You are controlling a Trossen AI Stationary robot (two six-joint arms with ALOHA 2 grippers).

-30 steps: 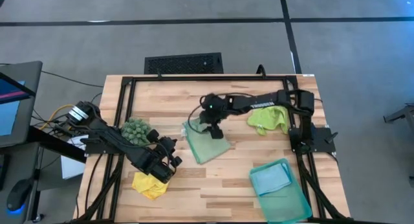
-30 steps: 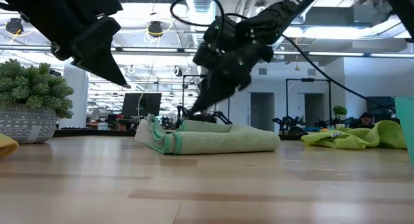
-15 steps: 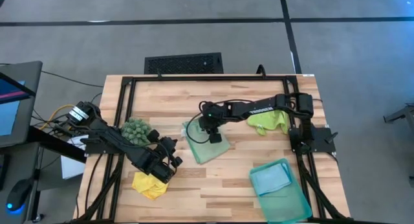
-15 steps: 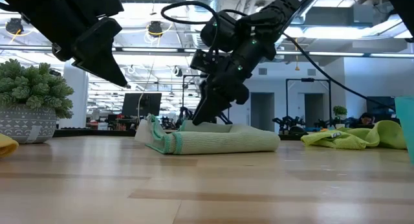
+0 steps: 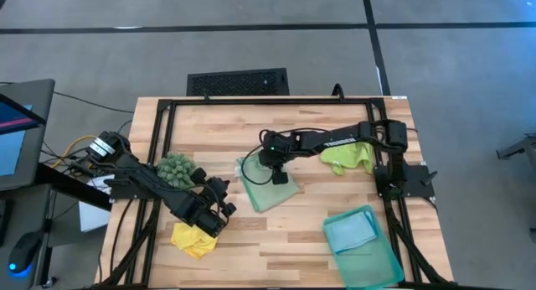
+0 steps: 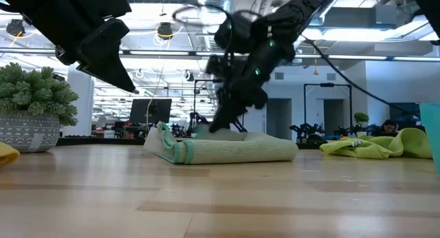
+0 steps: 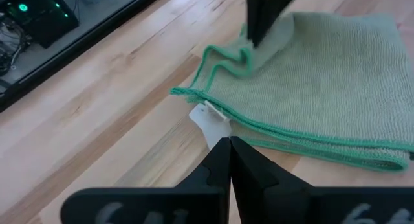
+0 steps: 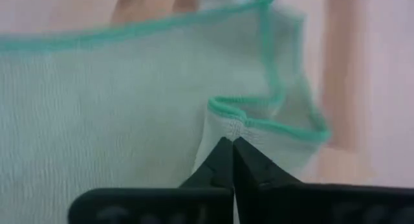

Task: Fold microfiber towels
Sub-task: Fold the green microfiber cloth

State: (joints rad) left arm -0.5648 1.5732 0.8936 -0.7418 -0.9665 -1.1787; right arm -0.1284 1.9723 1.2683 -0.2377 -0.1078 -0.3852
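Observation:
A pale sage green towel (image 5: 270, 189) lies folded on the middle of the table, resting on its underside; it also shows in the low view (image 6: 237, 150). My right gripper (image 5: 273, 171) stands over the towel's far left part, shut on it. My left gripper (image 5: 224, 209) hangs shut and empty above the table at the near left, pointing at the sage towel (image 7: 323, 75). A yellow towel (image 5: 193, 240) lies crumpled below the left arm. A lime green towel (image 5: 348, 154) lies bunched at the far right. A light blue towel (image 5: 350, 232) lies in a tray. My right gripper pinches a bunched bit of the sage towel's green-hemmed edge (image 8: 237, 122), near the towel's far left corner, between its two fingers (image 8: 220, 164). The fingers slant down from above and from the table's right. How many layers they have, I cannot tell. The rest of the towel lies on the table.
A dark green spiky plant in a pot (image 5: 176, 168) stands at the left, close to the left arm. A teal plastic tray (image 5: 378, 261) sits at the near right corner. Bare wood (image 5: 276, 240) lies between the sage towel and the near edge.
My right gripper has swung a little toward the table's left, tipped further down, and shut on the sage towel's edge, which now puckers up between the fingers. The rest of the towel has stayed where it was.

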